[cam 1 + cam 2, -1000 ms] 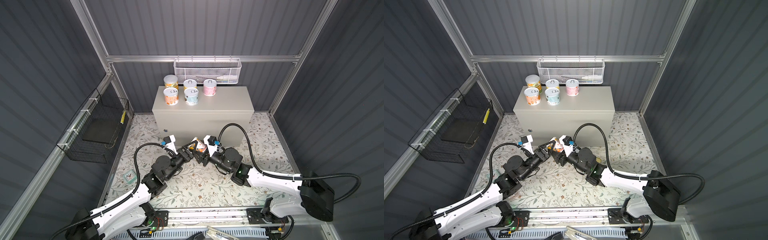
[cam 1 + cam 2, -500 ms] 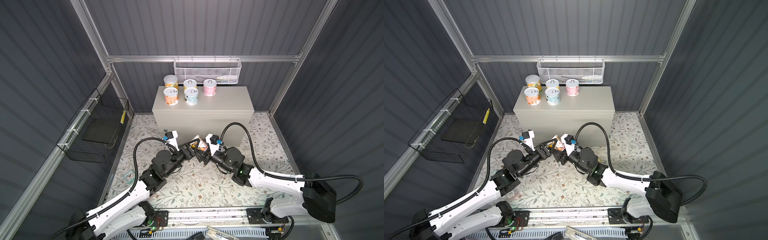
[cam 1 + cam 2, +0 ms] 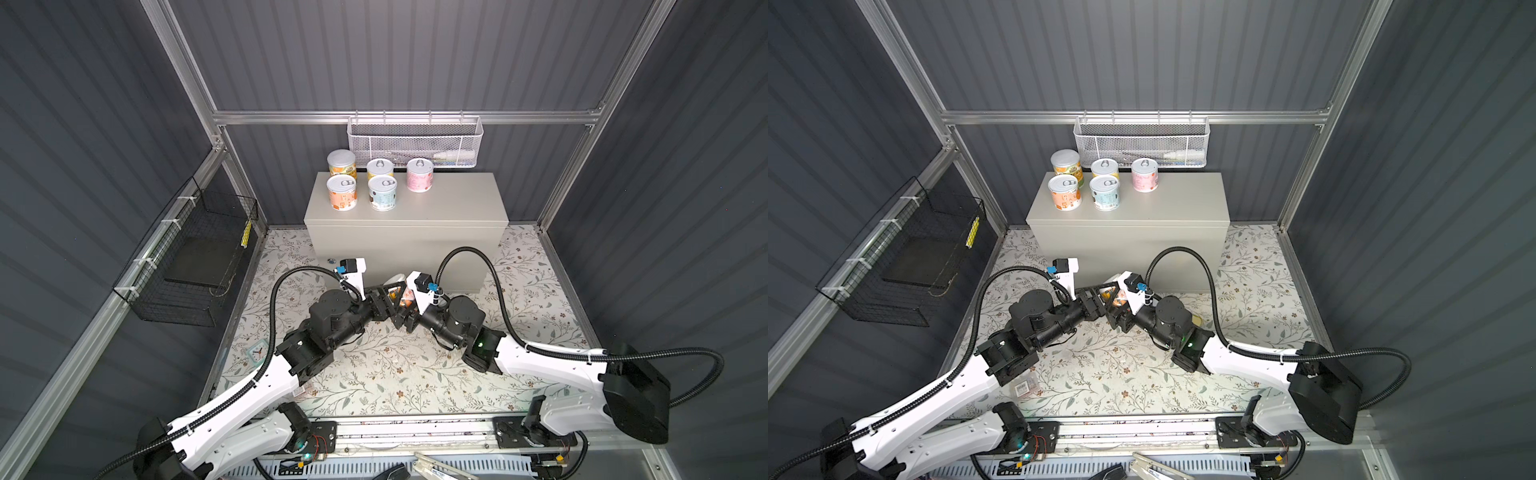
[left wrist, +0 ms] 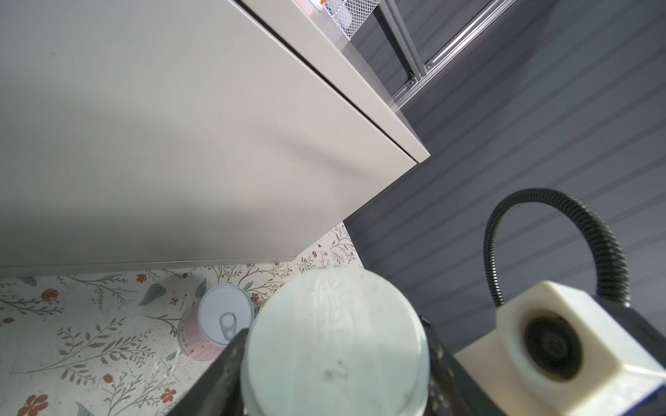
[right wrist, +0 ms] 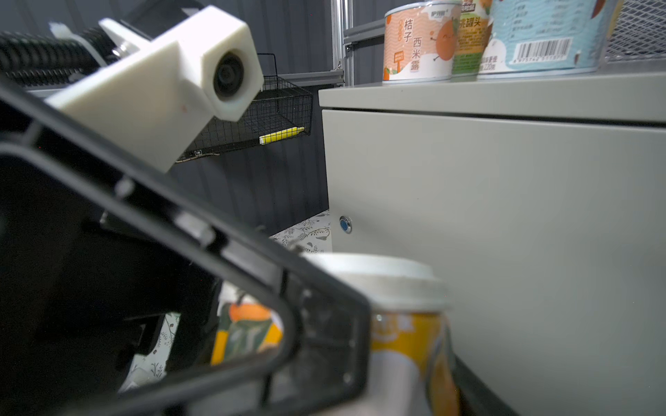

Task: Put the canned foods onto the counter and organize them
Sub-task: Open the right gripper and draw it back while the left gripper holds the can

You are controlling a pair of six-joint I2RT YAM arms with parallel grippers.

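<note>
My left gripper (image 3: pixel 384 299) is clamping a short round can with an orange-and-yellow label and white lid (image 5: pixel 407 335) just in front of the beige-grey rectangular metal cabinet (image 3: pixel 407 232). My right gripper (image 3: pixel 404 309) is sitting right beside the same can, though I cannot tell whether its jaws are gripping or released. A pink-labelled round can (image 4: pixel 212 331) is resting on the floral mat (image 4: pixel 90 342) near the cabinet's base.

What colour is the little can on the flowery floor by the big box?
The can is pink, silvery on top; best seen in the left wrist view.
</note>
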